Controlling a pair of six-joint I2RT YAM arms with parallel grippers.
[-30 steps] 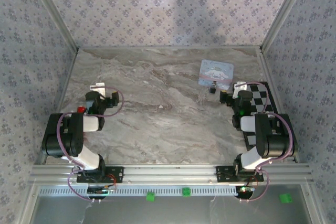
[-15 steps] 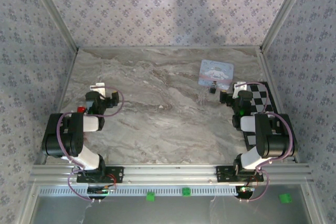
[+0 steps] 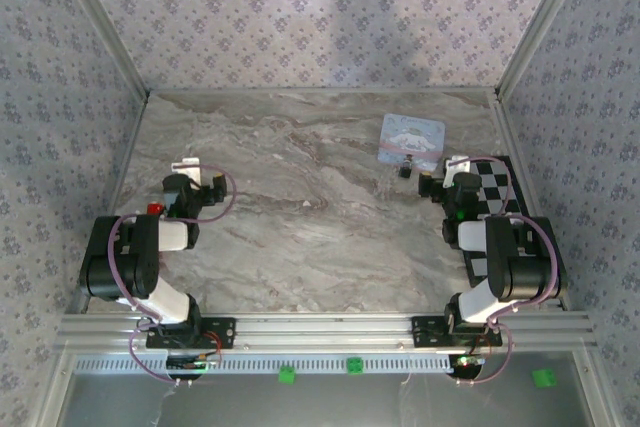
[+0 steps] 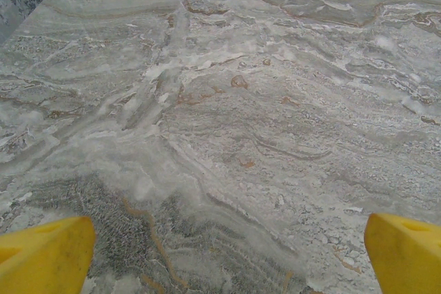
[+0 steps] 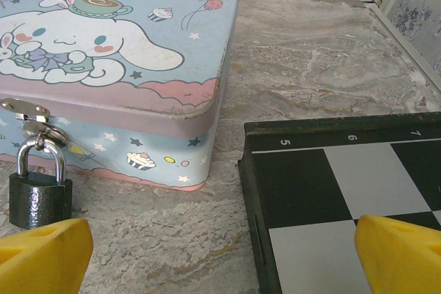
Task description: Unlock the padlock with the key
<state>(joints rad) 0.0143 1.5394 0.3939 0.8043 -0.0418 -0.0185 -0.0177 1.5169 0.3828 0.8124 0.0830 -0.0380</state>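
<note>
Right gripper (image 5: 220,258) spread wide, empty; padlock (image 5: 40,199) just ahead of one fingertip.

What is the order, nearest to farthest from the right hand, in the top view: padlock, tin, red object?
1. padlock, just left of the right hand.
2. tin, behind the padlock.
3. red object, far left, beside the left arm.

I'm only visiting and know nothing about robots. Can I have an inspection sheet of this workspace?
Surface: grey marble-patterned table.
Job's things: padlock hangs from the hasp of the pale-blue cartoon tin; shackle looks closed.
Clutter: chessboard right of the tin; small red item at the left side.
Grippers: left gripper open; right gripper open; both hold nothing.
Cables: purple cables hang in loose loops.
Surroundings: floral-patterned walls, metal frame rail.
</note>
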